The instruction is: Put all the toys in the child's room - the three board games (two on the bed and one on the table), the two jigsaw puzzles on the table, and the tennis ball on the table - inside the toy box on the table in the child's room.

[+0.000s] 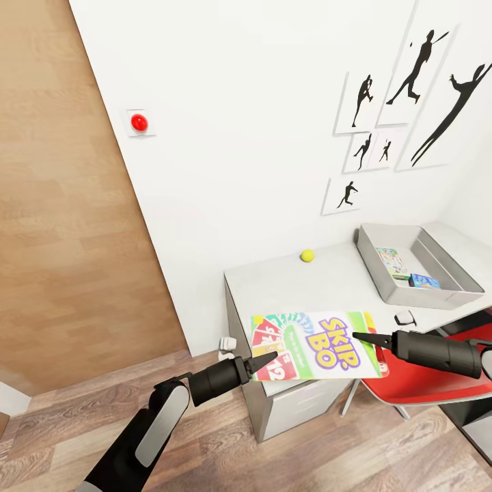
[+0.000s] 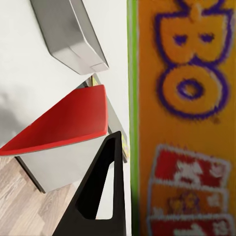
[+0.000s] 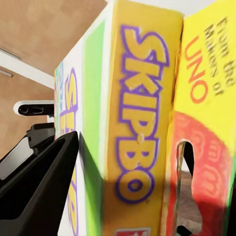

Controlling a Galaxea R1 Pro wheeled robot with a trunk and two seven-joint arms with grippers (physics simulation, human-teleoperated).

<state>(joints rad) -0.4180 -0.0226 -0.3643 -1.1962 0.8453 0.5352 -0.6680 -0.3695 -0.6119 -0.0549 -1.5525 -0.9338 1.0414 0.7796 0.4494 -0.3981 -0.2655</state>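
I see the pale grey worktop (image 1: 328, 277) across the lower right of the head frame, against the white wall. On it, at the right edge, sits the toy box (image 1: 383, 277) — a shallow grey tray with two small printed jigsaw puzzles (image 1: 403, 268) lying inside. Below it a red chair seat (image 1: 424, 383) pokes out under the worktop. The Skip-Bo board game (image 1: 321, 345) is at centre bottom, its cover facing up, overhanging the worktop's front edge. My right claw (image 1: 357, 335) pinches the box's right end; in the right wrist view one finger (image 3: 44, 187) lies against the cover and the other against the back, so it is clamped on the box. My left claw (image 1: 273, 355) has its tip at the box's left side — whether it grips or just touches I cannot tell. The tennis ball (image 1: 307, 255) rests on the worktop near the wall, left of the toy box.
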